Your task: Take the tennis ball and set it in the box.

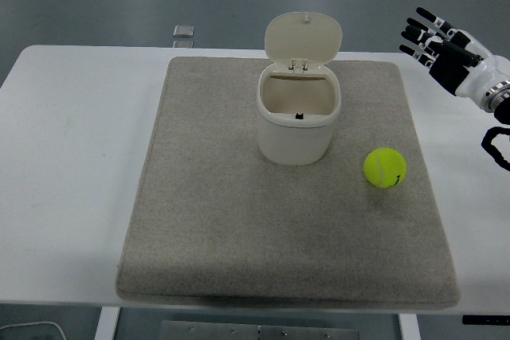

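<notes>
The tennis ball (pixel 386 167) rests on the grey mat (pixel 223 220), on its right half, just to the right of the box (pixel 299 121) and a little nearer to me, with a clear gap between them. I judge it light, springy and felt-covered, so grip should be good and breakage is no concern. The risk is rolling: it is round and free on a flat mat, and a nudge from one side would send it off. I would come down over the top and close my fingers around its widest part from opposite sides.

The box is a white bin standing upright near the mat's centre, its hinged lid (pixel 304 36) tipped back and its mouth open. The interior appears empty, so far as I can see into it.

My right hand (pixel 443 52) hangs above the table's far right, beyond the mat's corner, fingers spread and holding nothing, well apart from the ball. My left arm is out of view.

Count: one ball, one box, one mat, one white table (pixel 72 157), and one small grey object (pixel 183 32) at the table's far edge, too small to identify.
</notes>
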Controlling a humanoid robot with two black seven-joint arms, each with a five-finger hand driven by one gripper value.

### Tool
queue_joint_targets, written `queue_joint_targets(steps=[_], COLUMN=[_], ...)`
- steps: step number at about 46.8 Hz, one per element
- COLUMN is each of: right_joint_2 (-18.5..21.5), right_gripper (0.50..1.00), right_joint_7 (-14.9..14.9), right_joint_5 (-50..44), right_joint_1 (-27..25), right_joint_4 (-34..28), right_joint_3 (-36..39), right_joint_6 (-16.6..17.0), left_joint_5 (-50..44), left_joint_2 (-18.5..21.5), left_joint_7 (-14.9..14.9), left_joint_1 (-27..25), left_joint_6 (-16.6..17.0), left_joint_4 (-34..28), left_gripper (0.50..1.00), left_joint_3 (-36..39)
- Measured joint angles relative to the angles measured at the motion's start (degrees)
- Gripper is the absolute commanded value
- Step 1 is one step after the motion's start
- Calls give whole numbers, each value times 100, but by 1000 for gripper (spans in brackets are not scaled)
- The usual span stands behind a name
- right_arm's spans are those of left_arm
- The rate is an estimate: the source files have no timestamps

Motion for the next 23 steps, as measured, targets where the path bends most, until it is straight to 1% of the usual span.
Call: queue_joint_targets(steps=[17, 23], right_joint_2=[-13, -9], right_gripper=[913, 913], right_joint_7=[-2, -2], right_joint_5=[-6, -6], right_joint_1=[17, 25], right_joint_4=[-7, -17], right_joint_3=[15, 16], right_joint_6=[36, -13], left_joint_5=[0, 0], left_joint_2=[0, 0], left_joint_7=[1, 1], left_joint_1=[-13, -15], left_joint_6=[-4, -7], left_joint_4=[0, -1], left_gripper=[992, 992], left_joint_3=[-1, -1])
